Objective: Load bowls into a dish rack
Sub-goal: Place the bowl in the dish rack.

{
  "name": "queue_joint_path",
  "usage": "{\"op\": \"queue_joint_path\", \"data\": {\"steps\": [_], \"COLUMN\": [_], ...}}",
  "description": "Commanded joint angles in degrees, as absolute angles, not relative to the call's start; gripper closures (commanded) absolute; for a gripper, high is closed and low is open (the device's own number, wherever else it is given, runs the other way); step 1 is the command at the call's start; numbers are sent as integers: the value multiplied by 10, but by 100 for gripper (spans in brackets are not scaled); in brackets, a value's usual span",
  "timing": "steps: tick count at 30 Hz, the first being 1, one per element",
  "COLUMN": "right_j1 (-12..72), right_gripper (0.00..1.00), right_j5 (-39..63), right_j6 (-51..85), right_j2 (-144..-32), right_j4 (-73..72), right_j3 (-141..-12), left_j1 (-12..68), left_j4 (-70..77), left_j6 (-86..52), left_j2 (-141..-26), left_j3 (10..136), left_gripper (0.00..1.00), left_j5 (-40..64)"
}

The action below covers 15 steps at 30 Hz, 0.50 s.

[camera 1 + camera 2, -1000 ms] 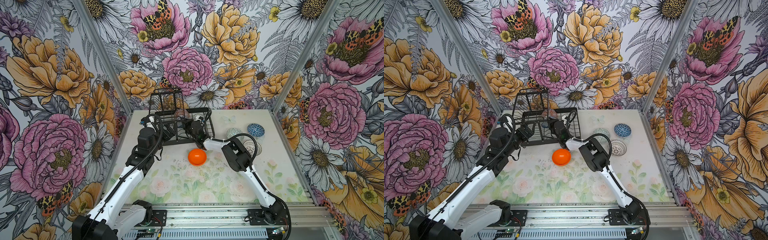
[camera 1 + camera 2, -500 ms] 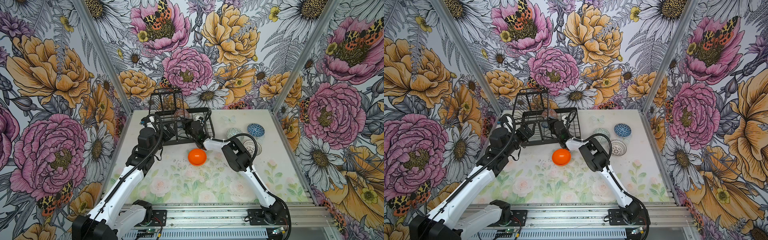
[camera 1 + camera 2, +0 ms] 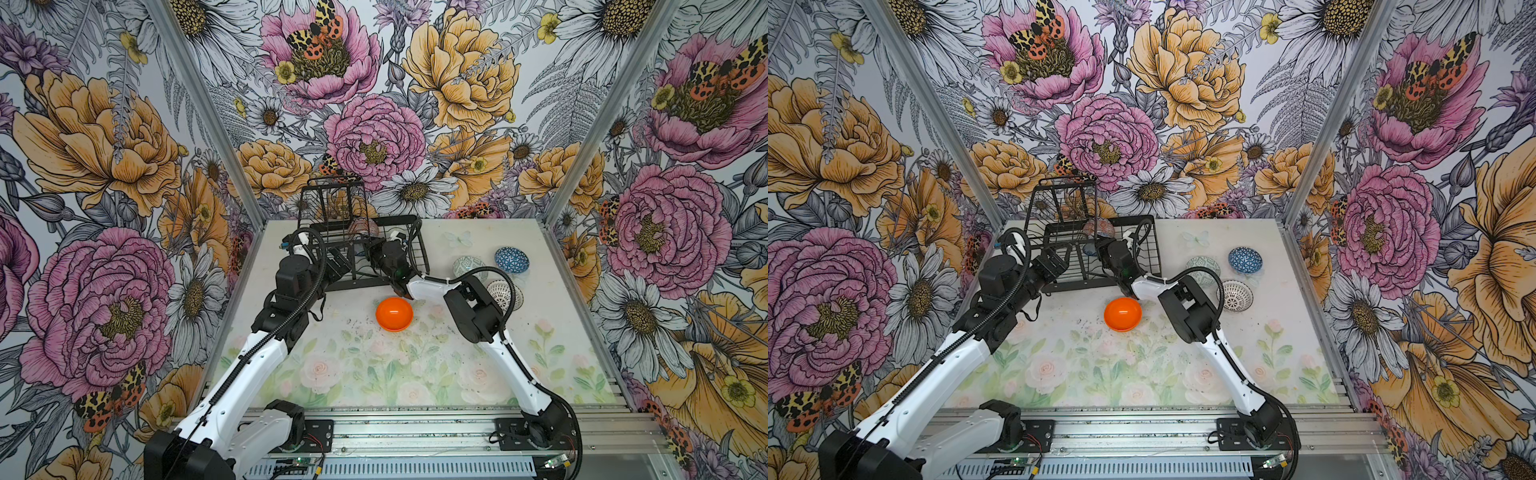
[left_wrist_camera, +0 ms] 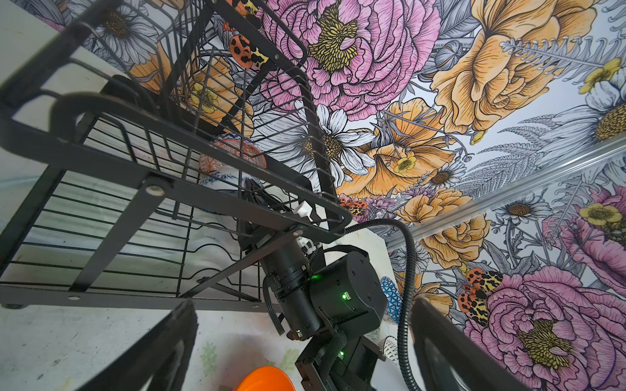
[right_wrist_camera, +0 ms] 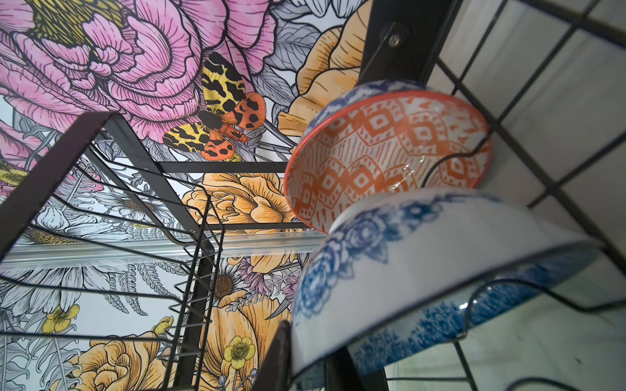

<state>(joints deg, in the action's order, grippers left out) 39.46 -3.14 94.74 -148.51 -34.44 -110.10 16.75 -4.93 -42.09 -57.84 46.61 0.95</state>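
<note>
Apparently propped on edge by wires of the dish rack (image 3: 361, 285), the blue-white floral bowl (image 5: 423, 270) stood directly ahead of the right end effector (image 4: 253, 190), whose grip was unclear; the left end effector (image 3: 340, 265) hung wide, empty

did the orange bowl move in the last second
No. In a top view the orange bowl lies where it was, at the same gap in front of the rack.

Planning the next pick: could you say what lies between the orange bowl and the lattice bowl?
The right arm's black elbow link, seen in both top views.
</note>
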Motion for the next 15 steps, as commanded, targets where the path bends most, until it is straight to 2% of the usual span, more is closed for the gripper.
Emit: {"op": "queue_joint_path", "data": {"steps": [1, 15], "right_j1": [396, 392], "right_gripper": [80, 77], "right_j5": [-12, -2], "right_j6": [930, 905], "right_j2": [-1467, -1450], "right_j4": [-298, -296], "right_j3": [-1107, -1103], "left_j1": [173, 177], "left_j4": [-45, -44], "left_j6": [-423, -424], "left_j2": [-570, -568], "left_j3": [462, 462], "left_gripper": [1, 1], "left_j5": [7, 9]}}
